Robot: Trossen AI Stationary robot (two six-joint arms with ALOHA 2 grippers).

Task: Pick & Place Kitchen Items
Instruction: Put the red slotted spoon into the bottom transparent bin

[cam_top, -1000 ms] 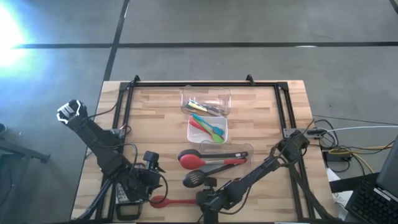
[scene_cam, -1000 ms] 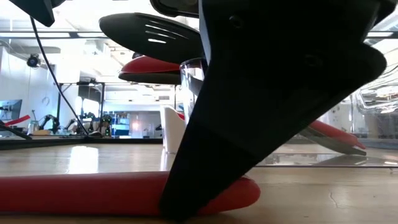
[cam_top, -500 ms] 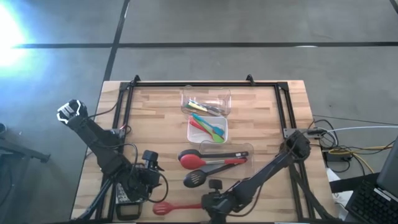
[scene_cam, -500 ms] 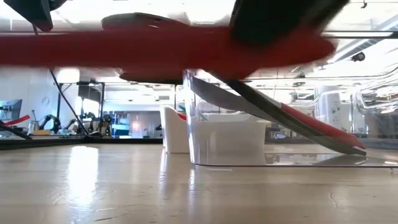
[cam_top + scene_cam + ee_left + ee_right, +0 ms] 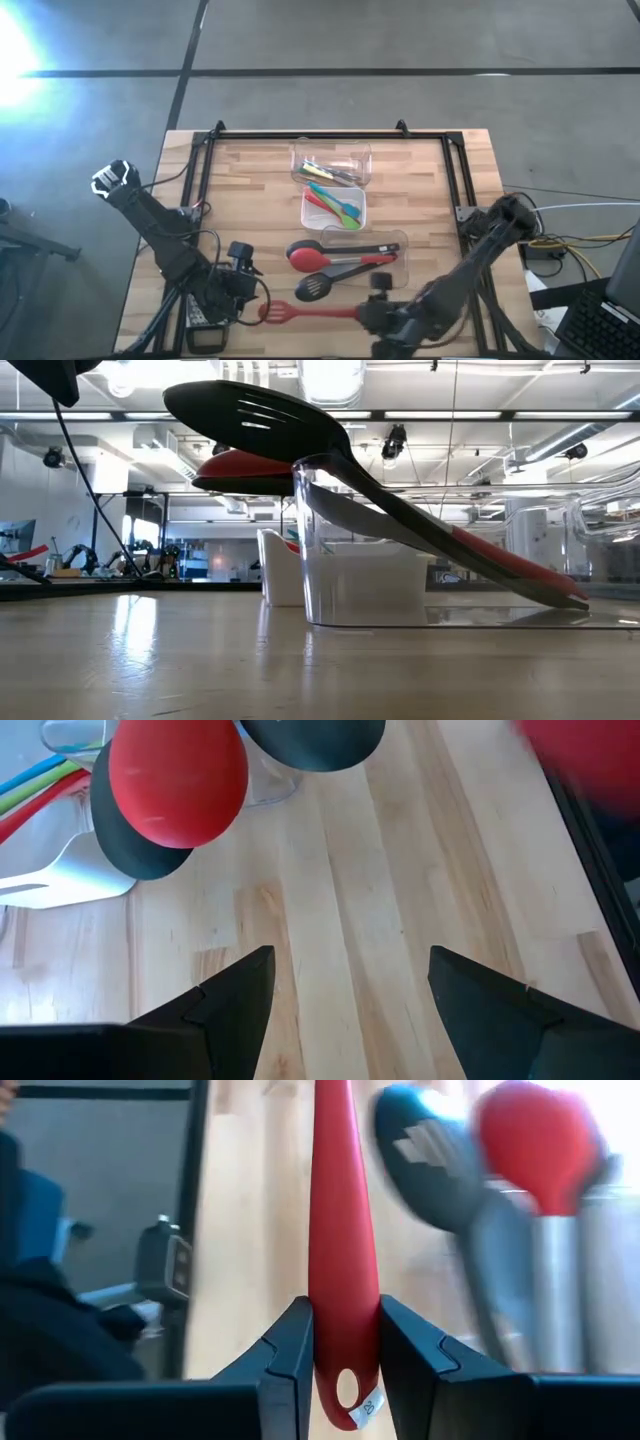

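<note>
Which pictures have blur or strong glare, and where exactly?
High view: a strong white glare fills the upper left corner of the floor. Right wrist view: the red spatula in the right hand is sharp, while the black spoon and red spoon beyond are smeared. Left wrist view: a blurred red shape at one corner.

Overhead looks straight down, low camera level across table [image 5: 250,200]; wrists close — both see wood

2 clear tubs [image 5: 331,163]; 2 arms; 1 red spatula [image 5: 300,312].
</note>
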